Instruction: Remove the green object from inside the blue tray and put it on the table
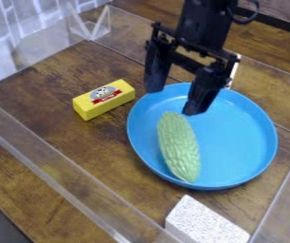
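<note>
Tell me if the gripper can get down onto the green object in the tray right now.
Probably yes. The gripper hangs open above the tray's far rim, and the green object lies uncovered just in front of it, with nothing between them. The tray's low rim shouldn't block a descent.

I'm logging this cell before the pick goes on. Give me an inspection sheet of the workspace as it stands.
Surface: dark wooden table, bare at left.
Job's things: green object lying inside the blue tray.
Clutter: yellow block left of the tray; speckled sponge at the near edge.
Grippers: gripper open, holding nothing, above the tray's far rim.
Cables: black cable looping off the top of the gripper mount.
Surroundings: clear plastic walls around the table.
</note>
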Tool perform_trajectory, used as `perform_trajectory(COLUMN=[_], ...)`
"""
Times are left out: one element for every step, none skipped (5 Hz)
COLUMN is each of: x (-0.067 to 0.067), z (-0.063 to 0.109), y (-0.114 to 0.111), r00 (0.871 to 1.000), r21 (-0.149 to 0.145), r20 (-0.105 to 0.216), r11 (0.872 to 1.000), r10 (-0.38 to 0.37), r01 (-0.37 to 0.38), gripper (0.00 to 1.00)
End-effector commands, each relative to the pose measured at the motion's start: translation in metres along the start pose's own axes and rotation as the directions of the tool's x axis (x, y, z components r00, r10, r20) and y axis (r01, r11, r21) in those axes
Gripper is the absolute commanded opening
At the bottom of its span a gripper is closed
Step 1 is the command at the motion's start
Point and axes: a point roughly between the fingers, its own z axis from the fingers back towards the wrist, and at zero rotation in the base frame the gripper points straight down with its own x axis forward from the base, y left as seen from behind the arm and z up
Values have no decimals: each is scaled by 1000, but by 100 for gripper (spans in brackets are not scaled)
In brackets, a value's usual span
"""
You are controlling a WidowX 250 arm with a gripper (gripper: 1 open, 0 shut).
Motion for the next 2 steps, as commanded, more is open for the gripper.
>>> perform_trajectory(x=[4,3], z=[10,5], y=[-10,-18], r00=[997,996], r21=[7,0], r20=[53,45], r11=[998,997], r10=[-56,-74], r01=[56,75], gripper=[100,100])
